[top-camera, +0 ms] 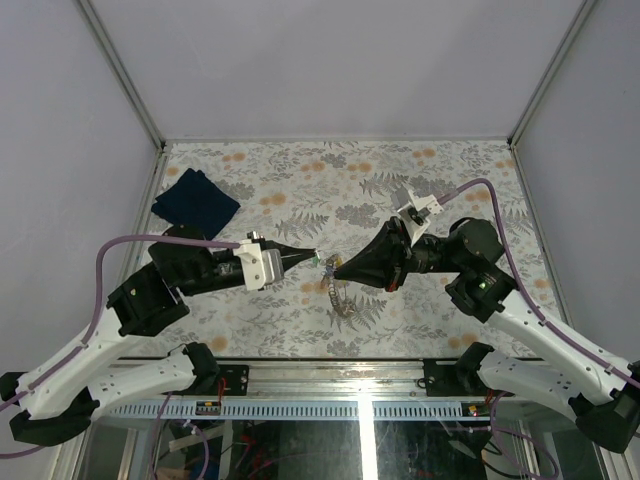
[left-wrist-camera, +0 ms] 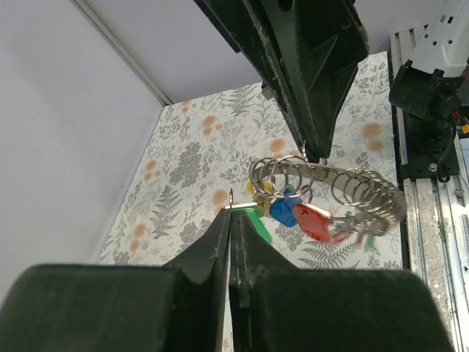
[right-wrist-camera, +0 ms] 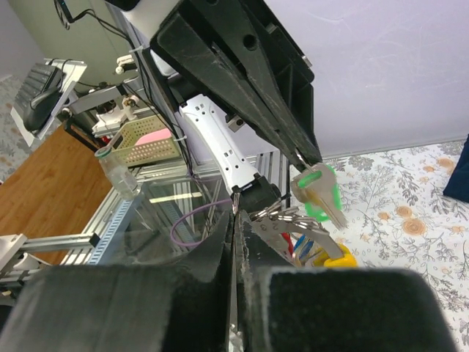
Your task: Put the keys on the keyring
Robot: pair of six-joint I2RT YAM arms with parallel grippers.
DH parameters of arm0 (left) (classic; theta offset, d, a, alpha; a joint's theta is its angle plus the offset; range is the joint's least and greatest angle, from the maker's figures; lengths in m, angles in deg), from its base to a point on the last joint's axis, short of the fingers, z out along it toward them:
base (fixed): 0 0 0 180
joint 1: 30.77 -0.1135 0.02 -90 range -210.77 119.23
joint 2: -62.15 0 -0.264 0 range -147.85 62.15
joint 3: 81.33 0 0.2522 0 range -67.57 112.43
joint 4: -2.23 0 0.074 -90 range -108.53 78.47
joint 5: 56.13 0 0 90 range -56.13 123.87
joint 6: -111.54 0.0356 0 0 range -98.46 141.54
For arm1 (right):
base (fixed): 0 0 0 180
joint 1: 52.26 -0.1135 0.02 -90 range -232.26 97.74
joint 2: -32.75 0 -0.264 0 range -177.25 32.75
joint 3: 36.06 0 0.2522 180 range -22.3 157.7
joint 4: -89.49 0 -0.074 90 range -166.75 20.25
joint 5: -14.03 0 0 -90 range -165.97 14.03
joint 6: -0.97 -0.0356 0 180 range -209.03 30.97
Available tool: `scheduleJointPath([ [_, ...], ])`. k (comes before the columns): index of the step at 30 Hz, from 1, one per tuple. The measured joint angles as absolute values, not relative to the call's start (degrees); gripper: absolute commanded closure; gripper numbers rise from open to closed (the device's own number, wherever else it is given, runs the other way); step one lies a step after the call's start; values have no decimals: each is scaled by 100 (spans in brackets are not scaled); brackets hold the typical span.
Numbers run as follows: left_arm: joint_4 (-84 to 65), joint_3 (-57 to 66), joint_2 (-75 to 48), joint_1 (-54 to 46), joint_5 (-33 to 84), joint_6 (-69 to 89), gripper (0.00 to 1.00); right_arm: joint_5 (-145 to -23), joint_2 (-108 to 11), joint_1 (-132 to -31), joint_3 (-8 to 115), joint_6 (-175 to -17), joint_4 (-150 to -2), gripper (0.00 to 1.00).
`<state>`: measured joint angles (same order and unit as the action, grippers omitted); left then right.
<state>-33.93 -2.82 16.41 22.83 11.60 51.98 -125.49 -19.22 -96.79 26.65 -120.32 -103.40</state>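
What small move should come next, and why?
Probably ease the left gripper, shut on the green key, slightly toward the keyring pinched by the right gripper: the key sits beside the ring, seemingly not yet threaded, while the red key and blue key hang there.

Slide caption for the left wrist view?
Left pincer grips a green-tagged key beside the keyring held by the right pincer, blue key and red key dangling.

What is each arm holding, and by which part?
The left end effector pinches a green-tagged key by its head; the right end effector pinches the keyring at its rim.
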Motion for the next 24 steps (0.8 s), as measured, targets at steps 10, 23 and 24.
scheduleJointPath([
  [10, -3393, -131, 1549, 2283, 1021, 5230, 100, -12188, -1922, -9675, 2667, -12032, -9955, 100],
  [23, -3410, -91, 1438, 2283, 962, 5257, 100, -11594, -1756, -9673, 2669, -11855, -9477, 100],
  [24, -3415, -85, 1433, 2283, 959, 5265, 100, -11587, -1743, -9673, 2676, -11840, -9461, 100],
])
